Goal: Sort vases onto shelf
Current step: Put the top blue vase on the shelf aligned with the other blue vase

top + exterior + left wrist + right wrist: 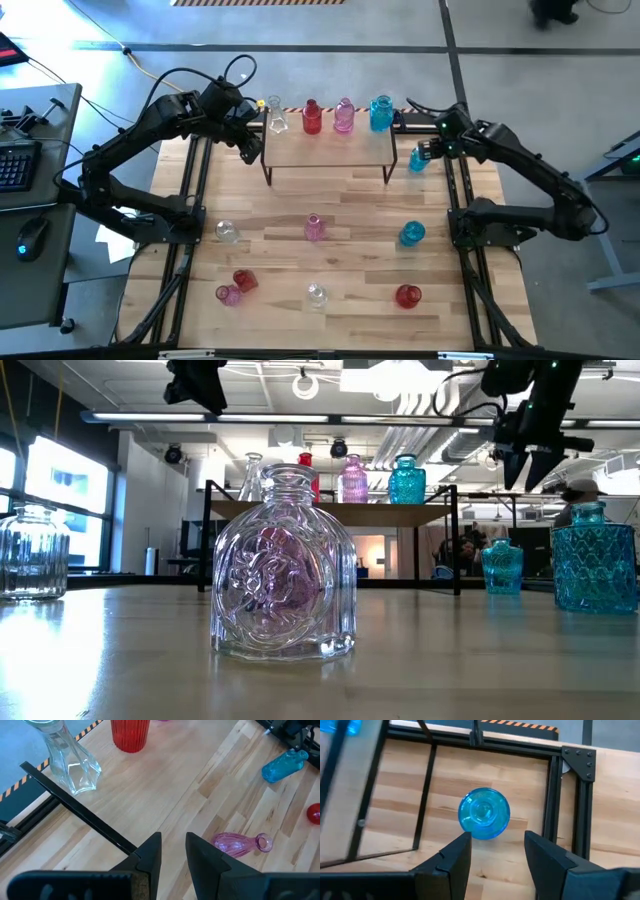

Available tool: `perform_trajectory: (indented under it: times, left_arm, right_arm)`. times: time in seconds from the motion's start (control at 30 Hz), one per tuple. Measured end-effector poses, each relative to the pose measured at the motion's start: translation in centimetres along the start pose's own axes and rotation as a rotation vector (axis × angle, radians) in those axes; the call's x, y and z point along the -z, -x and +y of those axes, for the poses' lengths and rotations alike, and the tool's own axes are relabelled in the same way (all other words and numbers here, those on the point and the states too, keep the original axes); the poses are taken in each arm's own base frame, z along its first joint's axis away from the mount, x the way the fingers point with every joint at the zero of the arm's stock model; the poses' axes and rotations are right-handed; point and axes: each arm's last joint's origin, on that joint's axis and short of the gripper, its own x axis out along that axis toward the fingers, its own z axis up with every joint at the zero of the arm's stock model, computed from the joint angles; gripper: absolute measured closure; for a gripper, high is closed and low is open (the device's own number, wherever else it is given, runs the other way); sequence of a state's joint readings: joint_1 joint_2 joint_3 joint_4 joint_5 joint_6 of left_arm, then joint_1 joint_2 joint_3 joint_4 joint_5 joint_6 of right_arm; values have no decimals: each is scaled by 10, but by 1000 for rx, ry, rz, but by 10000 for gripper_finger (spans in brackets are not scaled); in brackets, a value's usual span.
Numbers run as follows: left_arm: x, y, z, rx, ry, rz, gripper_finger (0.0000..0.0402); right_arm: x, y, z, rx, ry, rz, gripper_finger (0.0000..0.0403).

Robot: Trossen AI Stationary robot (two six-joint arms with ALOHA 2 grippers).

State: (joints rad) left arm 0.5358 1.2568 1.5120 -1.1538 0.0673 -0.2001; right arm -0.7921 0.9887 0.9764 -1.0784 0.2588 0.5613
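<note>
Counting the vases from the high view, I'm getting twelve: four are sitting in a row along the back edge of the shelf (330, 150) — a clear one (277, 119), a red one (311, 118), a pink one (344, 116) and a blue one (381, 114) — and eight are still lying around on the counter (350, 210). Those are a blue one (417, 159) just beside the shelf's right end, a clear one (227, 232), a pink one (314, 227), another blue (412, 234), a red (244, 281) touching a pink (229, 294) near the front left, a clear (316, 294) and a red (407, 296). The right pincer (492, 857) is hanging right over that blue vase by the shelf, fingers spread apart with nothing between them, not touching the glass as far as I can see. The left pincer (172, 855) is hovering at the shelf's left end, close to the clear vase, fingers only a narrow gap apart and pinching nothing.
</note>
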Motion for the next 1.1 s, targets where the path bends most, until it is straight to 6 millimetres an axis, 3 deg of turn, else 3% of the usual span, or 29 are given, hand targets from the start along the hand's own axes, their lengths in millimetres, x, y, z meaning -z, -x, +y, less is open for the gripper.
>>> perform_trajectory:
  times: [0.27, 0.67, 1.1]
  left_arm:
    - [0, 0, 0, 0, 22, 0, 321]
    - [0, 0, 0, 0, 33, 0, 321]
    - [0, 0, 0, -1, 33, 0, 321]
  right_arm:
    - [5, -26, -4, 22, -40, -4, 238]
    - [-6, -58, 4, 73, -61, 41, 238]
    - [-7, -72, 8, 102, -49, 87, 238]
